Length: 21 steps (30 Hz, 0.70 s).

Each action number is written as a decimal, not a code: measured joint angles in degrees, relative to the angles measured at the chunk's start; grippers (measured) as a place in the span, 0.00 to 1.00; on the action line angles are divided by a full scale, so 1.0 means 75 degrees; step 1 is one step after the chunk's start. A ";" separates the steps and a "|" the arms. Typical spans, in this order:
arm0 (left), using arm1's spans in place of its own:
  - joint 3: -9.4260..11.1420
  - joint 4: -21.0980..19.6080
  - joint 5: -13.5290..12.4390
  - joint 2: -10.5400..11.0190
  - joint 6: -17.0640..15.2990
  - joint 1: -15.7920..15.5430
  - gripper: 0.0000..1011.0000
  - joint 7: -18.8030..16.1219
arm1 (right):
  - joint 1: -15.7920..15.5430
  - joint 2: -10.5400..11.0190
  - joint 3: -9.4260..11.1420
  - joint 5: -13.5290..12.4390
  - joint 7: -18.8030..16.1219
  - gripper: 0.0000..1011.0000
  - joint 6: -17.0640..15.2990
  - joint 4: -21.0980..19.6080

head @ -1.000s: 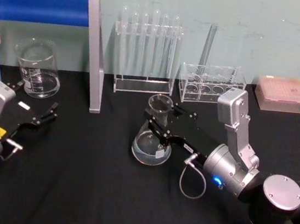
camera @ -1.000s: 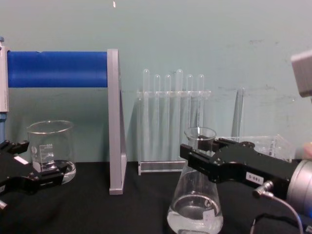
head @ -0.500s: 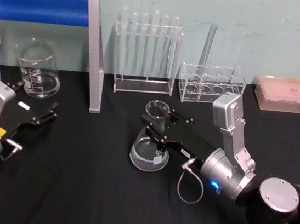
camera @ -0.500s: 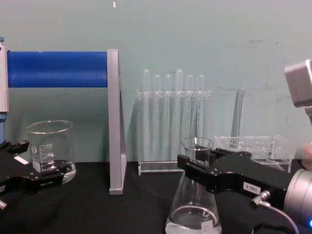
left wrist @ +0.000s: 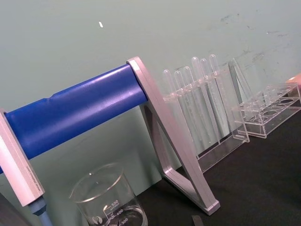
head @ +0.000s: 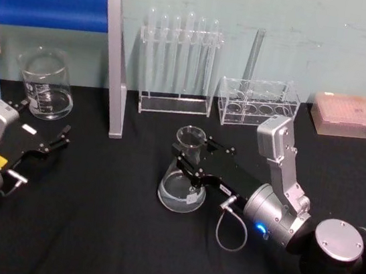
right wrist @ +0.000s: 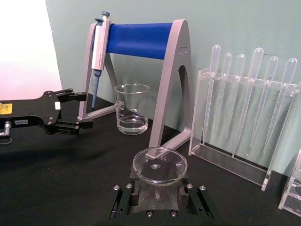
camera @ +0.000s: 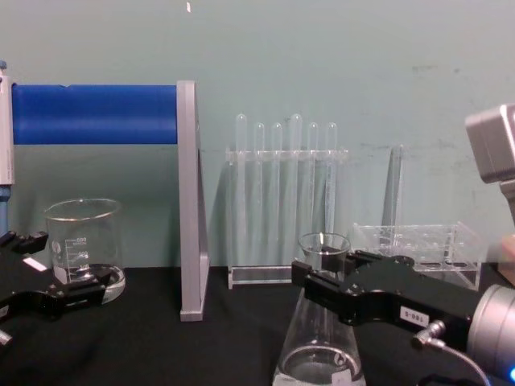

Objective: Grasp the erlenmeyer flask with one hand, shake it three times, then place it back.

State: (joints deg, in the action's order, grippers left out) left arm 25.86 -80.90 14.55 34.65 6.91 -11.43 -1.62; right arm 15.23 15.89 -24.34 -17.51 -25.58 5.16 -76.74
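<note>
Currently one erlenmeyer flask (head: pixel 183 177) is sitting in front of the test tube rack (head: pixel 177 65), right gripper (head: pixel 190 157) clamping its neck. One beaker (head: pixel 43 83) is standing well left. Left gripper (head: pixel 48 138) is idling open beside it. Flask base is cut off in chest view.

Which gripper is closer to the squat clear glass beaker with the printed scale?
Left. The left gripper sits open just in front of the squat clear glass beaker; the right gripper is far across the table, shut on the clear conical flask.

Black gripper (head: pixel 187 156), silver wrist, grey cable
</note>
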 joint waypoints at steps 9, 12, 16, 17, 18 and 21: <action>0.0000 0.0000 0.0000 0.0000 0.0000 0.0000 0.99 0.0000 | -0.0005 0.0002 -0.0006 0.0036 0.0028 0.45 -0.0006 -0.0016; 0.0000 0.0000 0.0000 0.0000 0.0000 0.0000 0.99 0.0000 | -0.0005 0.0002 -0.0006 0.0036 0.0028 0.45 -0.0008 -0.0018; 0.0000 0.0000 0.0000 0.0000 0.0000 0.0000 0.99 0.0000 | -0.0005 0.0002 -0.0005 0.0036 0.0028 0.45 -0.0008 -0.0021; 0.0000 0.0000 0.0000 0.0000 0.0000 0.0000 0.99 0.0000 | -0.0005 0.0001 -0.0004 0.0036 0.0028 0.45 -0.0009 -0.0021; 0.0000 0.0000 0.0000 0.0000 0.0000 0.0000 0.99 0.0000 | -0.0005 0.0001 -0.0003 0.0035 0.0028 0.45 -0.0008 -0.0021; 0.0000 0.0000 0.0000 0.0000 0.0000 0.0000 0.99 0.0000 | -0.0005 0.0002 -0.0002 0.0034 0.0027 0.50 -0.0008 -0.0021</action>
State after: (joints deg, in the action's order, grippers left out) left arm 25.86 -80.90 14.55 34.64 6.91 -11.43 -1.62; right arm 15.19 15.90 -24.36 -17.25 -25.37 5.10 -76.90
